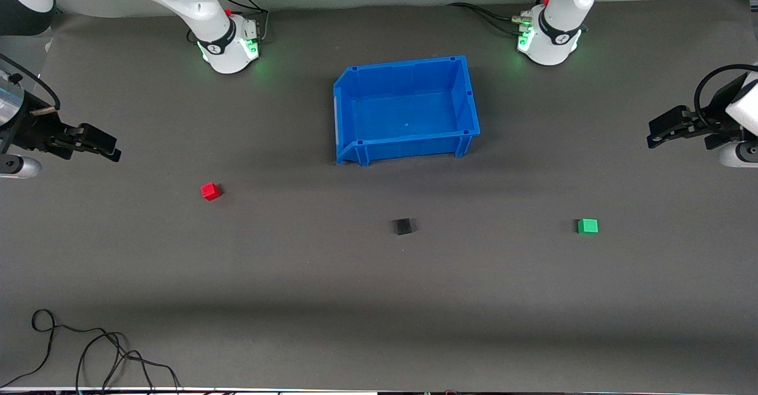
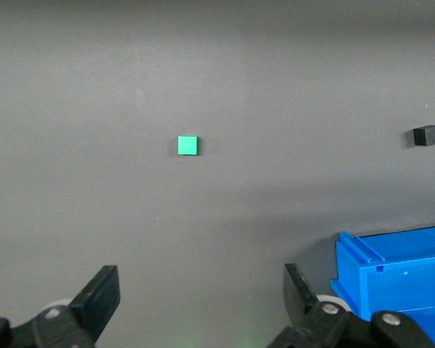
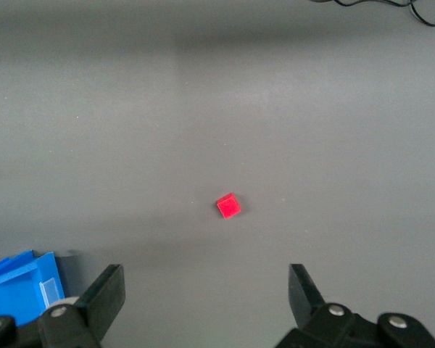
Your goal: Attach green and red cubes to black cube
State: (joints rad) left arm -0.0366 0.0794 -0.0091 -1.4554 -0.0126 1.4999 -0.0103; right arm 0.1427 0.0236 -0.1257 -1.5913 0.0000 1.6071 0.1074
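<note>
Grey mat point(image 1: 379, 300) w/ cable point(image 1: 89, 347) at edge; room unseen.

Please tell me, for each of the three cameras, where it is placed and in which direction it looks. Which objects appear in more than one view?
Front view: high, facing both bases; shows the open left gripper, open right gripper, small matte black cube and grey mat.
Left wrist view: looks down past its fingers at the small bright green plastic cube.
Right wrist view: looks down past its fingers at the small bright red plastic cube.
Shared: all three show the blue plastic bin; front and left wrist share the black cube.
</note>
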